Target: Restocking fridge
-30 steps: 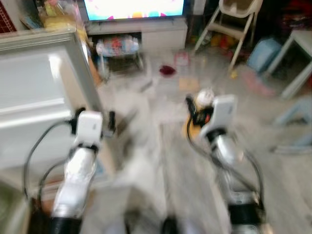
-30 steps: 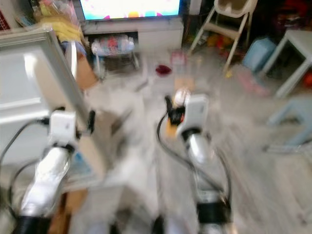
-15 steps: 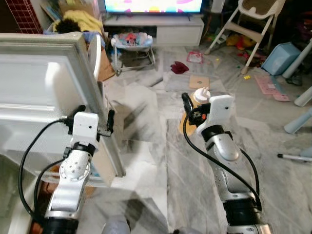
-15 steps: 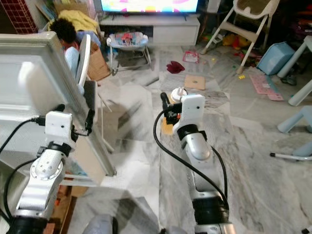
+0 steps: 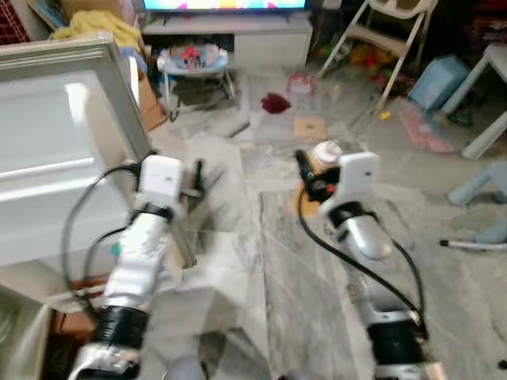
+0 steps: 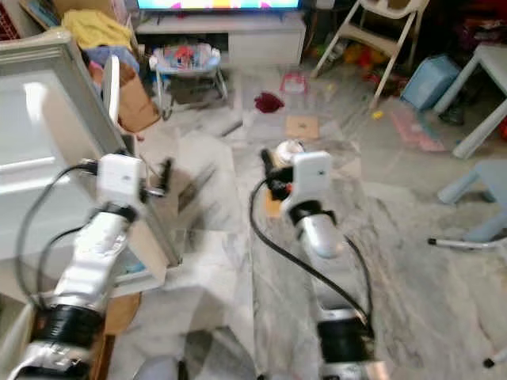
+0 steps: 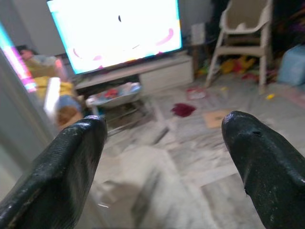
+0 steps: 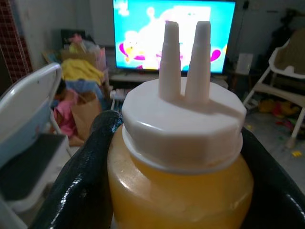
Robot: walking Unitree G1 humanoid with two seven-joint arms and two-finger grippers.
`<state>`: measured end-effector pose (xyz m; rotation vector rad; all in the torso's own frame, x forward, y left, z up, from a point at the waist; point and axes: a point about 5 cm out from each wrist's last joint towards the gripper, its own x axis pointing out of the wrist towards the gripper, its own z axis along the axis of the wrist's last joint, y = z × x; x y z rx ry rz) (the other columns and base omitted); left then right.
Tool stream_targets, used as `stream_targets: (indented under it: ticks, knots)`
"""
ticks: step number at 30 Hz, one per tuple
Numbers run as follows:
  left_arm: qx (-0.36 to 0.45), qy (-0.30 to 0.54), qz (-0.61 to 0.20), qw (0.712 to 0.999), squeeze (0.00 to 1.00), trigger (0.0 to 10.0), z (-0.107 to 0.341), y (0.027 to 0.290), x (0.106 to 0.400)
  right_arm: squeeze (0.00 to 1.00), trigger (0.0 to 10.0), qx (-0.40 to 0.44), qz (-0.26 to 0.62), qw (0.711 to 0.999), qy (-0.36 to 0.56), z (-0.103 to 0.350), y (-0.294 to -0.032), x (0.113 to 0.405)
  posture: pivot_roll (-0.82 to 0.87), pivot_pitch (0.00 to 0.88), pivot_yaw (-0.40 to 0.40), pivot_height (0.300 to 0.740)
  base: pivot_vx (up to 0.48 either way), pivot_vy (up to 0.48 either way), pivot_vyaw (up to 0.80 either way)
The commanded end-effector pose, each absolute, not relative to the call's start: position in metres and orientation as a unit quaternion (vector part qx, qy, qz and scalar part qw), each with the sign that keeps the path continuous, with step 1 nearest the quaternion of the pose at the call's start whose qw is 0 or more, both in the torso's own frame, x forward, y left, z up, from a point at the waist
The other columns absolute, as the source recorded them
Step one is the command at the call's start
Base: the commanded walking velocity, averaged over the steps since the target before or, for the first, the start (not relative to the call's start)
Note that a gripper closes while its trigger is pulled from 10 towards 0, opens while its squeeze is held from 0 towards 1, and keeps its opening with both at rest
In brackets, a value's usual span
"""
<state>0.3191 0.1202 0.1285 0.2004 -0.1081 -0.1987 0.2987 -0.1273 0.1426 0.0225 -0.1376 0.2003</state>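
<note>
Right hand [image 8: 176,200] is clamped on a yellow plastic squeeze bottle with a white twin-nozzle cap [image 8: 183,157], black fingers [image 8: 81,191] pressed on both sides of the body; in the head views the bottle [image 5: 325,154] is carried upright in front of the robot at roughly 1 o'clock, over the grey marble floor [image 5: 277,261]. Left hand [image 7: 162,157] is spread wide with nothing between the fingers, raised beside the edge of the open white fridge door [image 5: 55,150] at 10 o'clock.

Risks (judged): the bottle is smooth and rounded, so it could be squeezed out of the grip or tipped if the arm jolts during walking; a hard squeeze could push sauce out of the nozzles. The left arm [image 5: 142,253] is close to the door edge and could be knocked against it, swinging the door.

Surroundings: lit flat-screen TV [image 7: 114,31] on a low white TV cabinet [image 5: 230,36] at 12 o'clock, baby bouncer [image 5: 190,63] below it, a white high chair [image 5: 380,36] at 1 o'clock, a red cloth [image 5: 275,103] and a cardboard square [image 5: 310,127] on the floor, a light blue stool [image 5: 483,190] at 3 o'clock. The floor clutter lies further out (not in the direct path to the fridge); the door itself is the nearest obstacle.
</note>
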Motion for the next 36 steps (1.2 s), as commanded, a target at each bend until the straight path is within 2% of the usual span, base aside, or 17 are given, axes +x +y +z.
stream_targets:
  ticks: [1, 7, 14, 18, 29, 36]
  knots:
    - [0.106, -0.054, -0.089, 0.989, 0.00, 10.0, 0.128, 0.130, 0.319, 0.00, 10.0, 0.013, 0.113, 0.990, -0.083, 0.149, -0.118, 0.299, 0.04, 0.020, -0.017, 0.740, 0.000, 0.000, 0.00]
    - [0.111, -0.056, -0.089, 0.988, 0.00, 10.0, 0.120, 0.145, 0.295, 0.00, 10.0, 0.014, 0.104, 0.991, -0.078, 0.145, -0.121, 0.296, 0.05, 0.027, -0.011, 0.740, 0.000, 0.000, 0.00]
    - [0.136, -0.073, -0.025, 0.988, 0.00, 10.0, 0.126, 0.175, 0.268, 0.00, 10.0, 0.015, 0.110, 0.991, -0.074, 0.143, -0.118, 0.296, 0.07, 0.035, -0.025, 0.740, 0.000, 0.000, 0.00]
    - [0.137, -0.048, 0.017, 0.989, 0.00, 10.0, 0.116, 0.191, 0.258, 0.00, 10.0, 0.006, 0.124, 0.990, -0.071, 0.141, -0.116, 0.295, 0.08, 0.040, -0.036, 0.740, 0.000, 0.000, 0.20]
    - [0.157, -0.019, 0.062, 0.985, 0.00, 10.0, 0.109, 0.219, 0.268, 0.00, 10.0, 0.010, 0.122, 0.991, -0.048, 0.128, -0.117, 0.285, 0.07, 0.043, -0.042, 0.740, 0.000, 0.000, 0.80]
    - [0.149, -0.016, 0.066, 0.986, 0.00, 10.0, 0.110, 0.220, 0.274, 0.00, 10.0, 0.006, 0.123, 0.991, -0.052, 0.133, -0.118, 0.288, 0.05, 0.048, -0.042, 0.740, 0.000, 0.000, 0.80]
